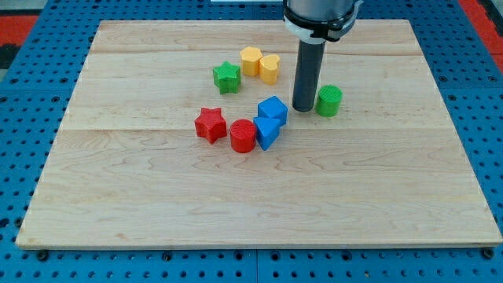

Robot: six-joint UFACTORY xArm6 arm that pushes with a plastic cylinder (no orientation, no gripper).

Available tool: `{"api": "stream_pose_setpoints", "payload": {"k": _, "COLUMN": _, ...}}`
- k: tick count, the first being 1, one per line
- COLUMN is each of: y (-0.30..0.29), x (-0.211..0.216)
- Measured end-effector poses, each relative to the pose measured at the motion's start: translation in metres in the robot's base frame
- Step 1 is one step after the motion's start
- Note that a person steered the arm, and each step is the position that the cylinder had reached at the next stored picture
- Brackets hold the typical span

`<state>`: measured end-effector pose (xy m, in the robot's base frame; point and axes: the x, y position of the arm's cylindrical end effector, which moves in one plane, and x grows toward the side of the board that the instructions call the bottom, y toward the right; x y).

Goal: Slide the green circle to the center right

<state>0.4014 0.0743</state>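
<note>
The green circle point(328, 101) is a short green cylinder standing on the wooden board point(259, 196), right of the board's middle and a little toward the view's top. My tip point(303, 108) is down on the board just left of the green circle, close to it with a thin gap or light contact; I cannot tell which. The dark rod rises from the tip to the arm at the view's top.
Left of my tip lie two blue blocks point(272, 110) point(267, 132), a red cylinder point(243, 136) and a red star point(211, 124). Farther up are a green star point(226, 77) and two yellow blocks point(251, 60) point(269, 68). A blue pegboard point(479, 94) surrounds the board.
</note>
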Motion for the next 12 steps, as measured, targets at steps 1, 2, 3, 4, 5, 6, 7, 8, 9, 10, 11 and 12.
{"api": "stream_pose_setpoints", "payload": {"k": 1, "y": 0.000, "x": 0.000}}
{"api": "stream_pose_setpoints", "payload": {"k": 2, "y": 0.000, "x": -0.005}}
{"api": "stream_pose_setpoints", "payload": {"k": 3, "y": 0.000, "x": -0.011}}
{"api": "stream_pose_setpoints", "payload": {"k": 4, "y": 0.003, "x": -0.011}}
{"api": "stream_pose_setpoints", "payload": {"k": 5, "y": 0.020, "x": -0.011}}
{"api": "stream_pose_setpoints", "payload": {"k": 6, "y": 0.040, "x": -0.011}}
{"api": "stream_pose_setpoints", "payload": {"k": 7, "y": 0.064, "x": -0.011}}
{"api": "stream_pose_setpoints", "payload": {"k": 8, "y": 0.082, "x": -0.011}}
{"api": "stream_pose_setpoints", "payload": {"k": 9, "y": 0.082, "x": -0.011}}
{"api": "stream_pose_setpoints", "payload": {"k": 10, "y": 0.082, "x": -0.005}}
{"api": "stream_pose_setpoints", "payload": {"k": 11, "y": 0.082, "x": -0.002}}
{"api": "stream_pose_setpoints", "payload": {"k": 12, "y": 0.082, "x": -0.002}}
